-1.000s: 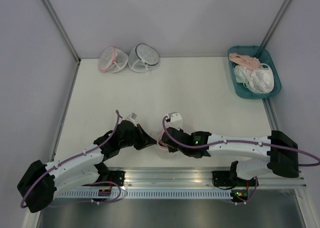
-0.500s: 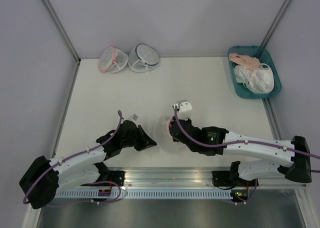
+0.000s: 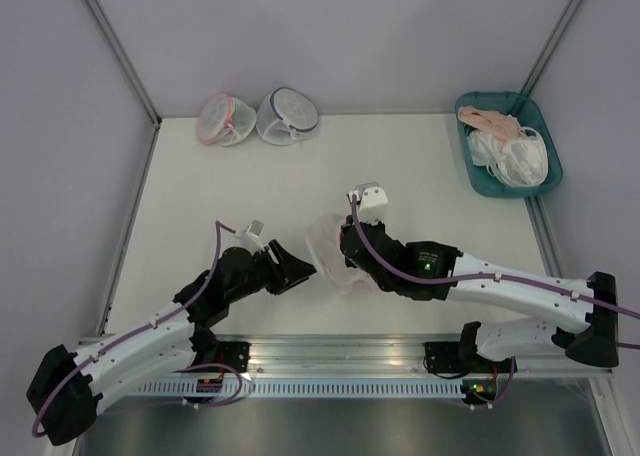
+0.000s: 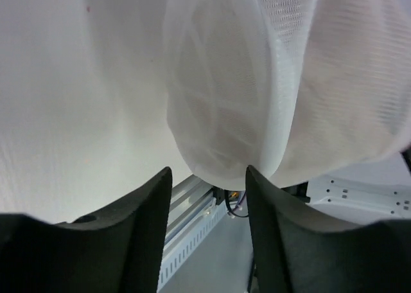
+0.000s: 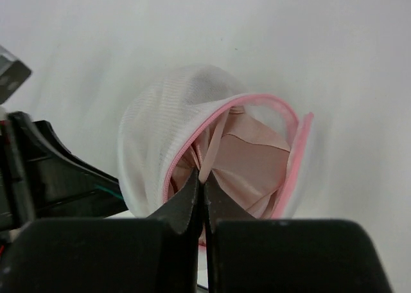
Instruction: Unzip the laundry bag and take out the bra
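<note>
Your left jaws have just parted, the laundry bag just ahead of their tips, while your right jaws pinch a strap of the bra at that bag's open rim.

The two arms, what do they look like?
The left arm and right arm have white links with black joints, and a purple cable runs along each. The left end effector and right end effector have black tapered fingers. A small green light shows on the right arm.
</note>
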Tool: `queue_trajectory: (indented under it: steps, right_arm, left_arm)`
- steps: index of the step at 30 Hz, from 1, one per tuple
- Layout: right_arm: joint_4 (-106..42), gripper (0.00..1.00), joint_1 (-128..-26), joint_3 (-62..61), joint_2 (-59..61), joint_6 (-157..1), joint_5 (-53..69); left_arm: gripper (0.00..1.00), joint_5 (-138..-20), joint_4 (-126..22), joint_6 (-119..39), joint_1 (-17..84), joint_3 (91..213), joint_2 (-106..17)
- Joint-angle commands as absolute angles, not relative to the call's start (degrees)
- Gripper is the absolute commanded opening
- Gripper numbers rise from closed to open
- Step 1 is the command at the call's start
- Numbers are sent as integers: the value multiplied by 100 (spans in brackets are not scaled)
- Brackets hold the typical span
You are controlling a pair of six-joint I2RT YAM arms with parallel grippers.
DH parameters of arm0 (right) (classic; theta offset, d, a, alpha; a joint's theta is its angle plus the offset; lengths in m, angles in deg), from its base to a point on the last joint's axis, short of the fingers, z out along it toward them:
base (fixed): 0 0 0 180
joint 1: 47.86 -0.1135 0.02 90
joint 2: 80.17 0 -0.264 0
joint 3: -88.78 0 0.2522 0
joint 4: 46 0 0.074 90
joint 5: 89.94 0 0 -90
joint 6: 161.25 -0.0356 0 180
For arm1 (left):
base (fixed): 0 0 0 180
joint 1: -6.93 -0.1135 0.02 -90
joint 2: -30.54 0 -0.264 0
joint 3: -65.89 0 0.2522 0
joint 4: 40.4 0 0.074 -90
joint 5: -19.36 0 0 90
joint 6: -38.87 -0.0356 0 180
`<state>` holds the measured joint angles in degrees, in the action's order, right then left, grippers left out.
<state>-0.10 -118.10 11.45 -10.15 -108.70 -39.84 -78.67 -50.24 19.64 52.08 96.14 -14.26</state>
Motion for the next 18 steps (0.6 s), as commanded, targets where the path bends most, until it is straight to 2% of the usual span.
queue_trajectory:
  steps: [1, 2, 4, 8, 18]
  right_arm:
    - [10, 0, -11739, 1095, -1118, -10781, -4134]
    - [19, 0, -11695, 1095, -1144, -10772, -4108]
    - [36, 0, -11642, 1095, -1153, -10764, -4081]
    - [-7, 0, -11580, 1095, -1153, -10737, -3993]
    - [-95, 0, -11537, 1121, -1232, -10737, -3703]
  left_arm:
    - [60, -7249, -5052, 1840, 5237, 9678, -842]
    - [67, -7188, -5256, 1787, 5237, 9714, -770]
    - [75, -7090, -5599, 1743, 5237, 9723, -595]
    - [75, -7090, -5479, 1866, 5237, 9530, -550]
    - [53, -6634, -4057, 1349, 5237, 9125, -980]
